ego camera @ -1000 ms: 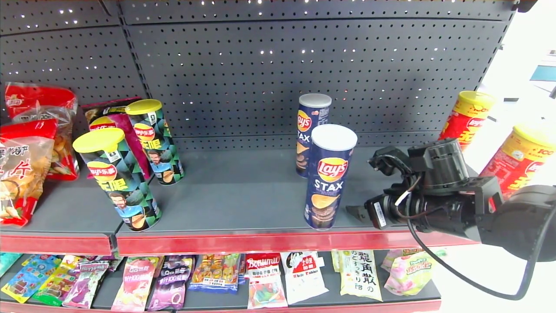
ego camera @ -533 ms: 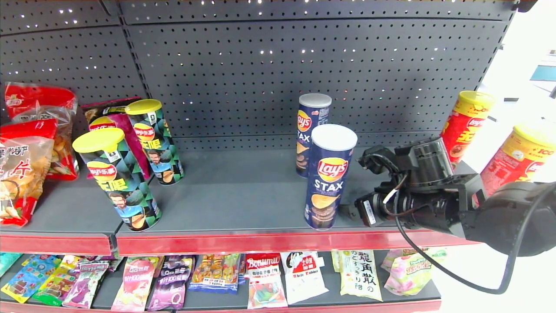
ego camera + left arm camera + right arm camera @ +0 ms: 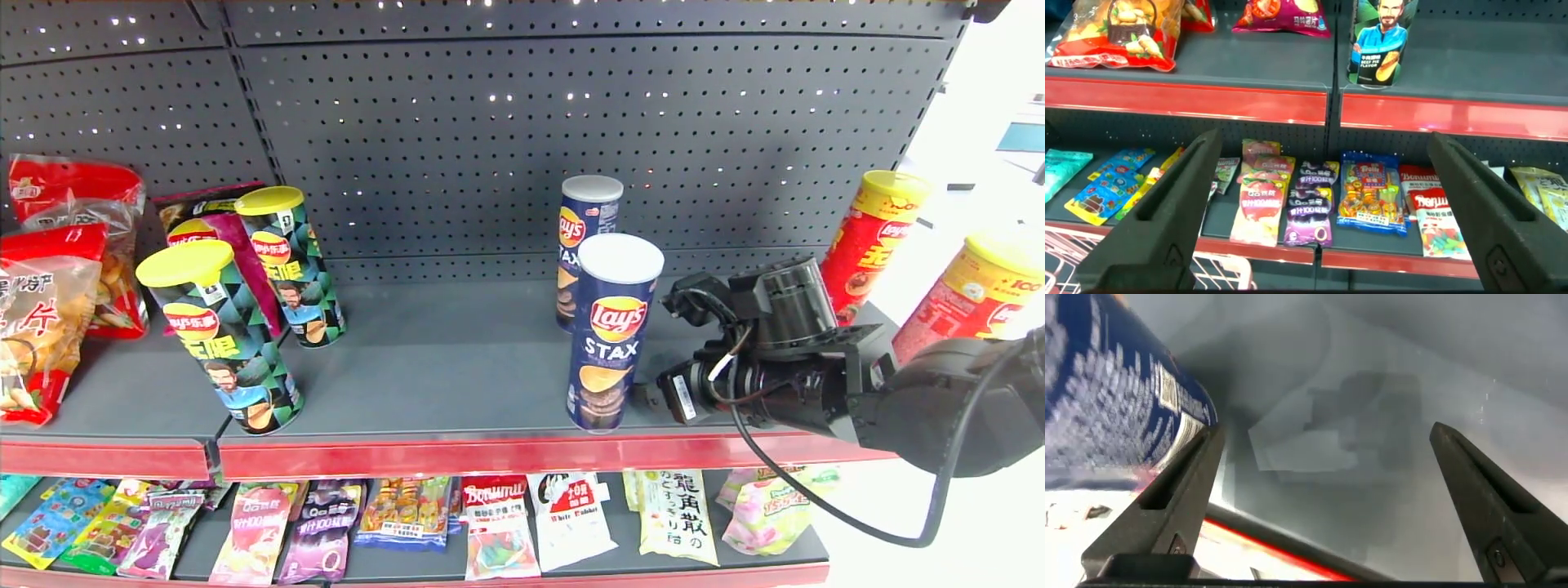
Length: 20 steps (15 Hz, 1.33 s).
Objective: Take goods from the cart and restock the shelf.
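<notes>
A blue chip can (image 3: 612, 331) with a white lid stands near the front edge of the grey shelf (image 3: 457, 359). A second blue can (image 3: 588, 237) stands behind it. My right gripper (image 3: 649, 398) is low on the shelf just right of the front can. It is open, with nothing between its fingers. In the right wrist view the can (image 3: 1110, 392) lies against the outer side of one finger (image 3: 1167, 510). My left gripper (image 3: 1319, 220) is open and bare, in front of the lower shelf's snack packets (image 3: 1306, 204).
Two green cans (image 3: 216, 335) (image 3: 290, 265) and chip bags (image 3: 49, 286) fill the shelf's left part. Two red cans (image 3: 873, 224) (image 3: 980, 298) stand at the right end, behind my right arm. Bare shelf lies between the green and blue cans. A white cart rim (image 3: 1221, 273) shows low down.
My right arm has slid left along the shelf against the front blue can. The can has shifted a little left.
</notes>
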Available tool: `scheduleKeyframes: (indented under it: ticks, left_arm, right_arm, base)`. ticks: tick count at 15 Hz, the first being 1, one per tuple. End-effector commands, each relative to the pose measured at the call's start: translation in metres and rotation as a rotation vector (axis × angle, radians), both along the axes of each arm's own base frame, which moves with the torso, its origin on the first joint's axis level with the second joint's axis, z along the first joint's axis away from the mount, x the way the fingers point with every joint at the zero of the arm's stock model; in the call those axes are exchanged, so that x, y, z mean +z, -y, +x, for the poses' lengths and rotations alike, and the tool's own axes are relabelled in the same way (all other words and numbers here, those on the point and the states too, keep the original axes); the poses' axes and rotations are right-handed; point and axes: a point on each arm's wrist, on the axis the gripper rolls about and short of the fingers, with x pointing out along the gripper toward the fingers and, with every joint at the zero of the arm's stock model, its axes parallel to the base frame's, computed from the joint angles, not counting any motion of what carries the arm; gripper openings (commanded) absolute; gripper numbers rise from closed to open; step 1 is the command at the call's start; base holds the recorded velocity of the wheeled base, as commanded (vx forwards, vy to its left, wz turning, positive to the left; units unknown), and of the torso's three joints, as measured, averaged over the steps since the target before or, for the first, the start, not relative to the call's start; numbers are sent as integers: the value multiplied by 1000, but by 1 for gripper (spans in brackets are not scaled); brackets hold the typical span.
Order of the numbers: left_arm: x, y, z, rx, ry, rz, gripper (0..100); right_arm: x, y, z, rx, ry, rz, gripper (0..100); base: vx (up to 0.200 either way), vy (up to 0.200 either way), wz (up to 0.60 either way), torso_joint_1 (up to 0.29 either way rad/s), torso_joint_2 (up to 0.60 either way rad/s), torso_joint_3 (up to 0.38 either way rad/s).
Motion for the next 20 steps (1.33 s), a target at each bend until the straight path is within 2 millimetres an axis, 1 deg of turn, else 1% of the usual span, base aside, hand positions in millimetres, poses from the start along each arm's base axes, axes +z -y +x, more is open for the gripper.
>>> scheduleKeyframes:
  ticks: [1,5,20]
  left_arm:
    - [0,0,0,0,1,-1,100]
    - [0,0,0,0,1,-1,100]
    - [0,0,0,0,1,-2,100]
  right_arm:
    - [1,-3,2,5,5,3,100]
    - [2,-9,-2,28,8,4,100]
    - [2,-10,-5,25,9,-1,100]
  base:
    - [0,0,0,0,0,0]
    - [0,0,0,0,0,0]
    - [0,0,0,0,0,0]
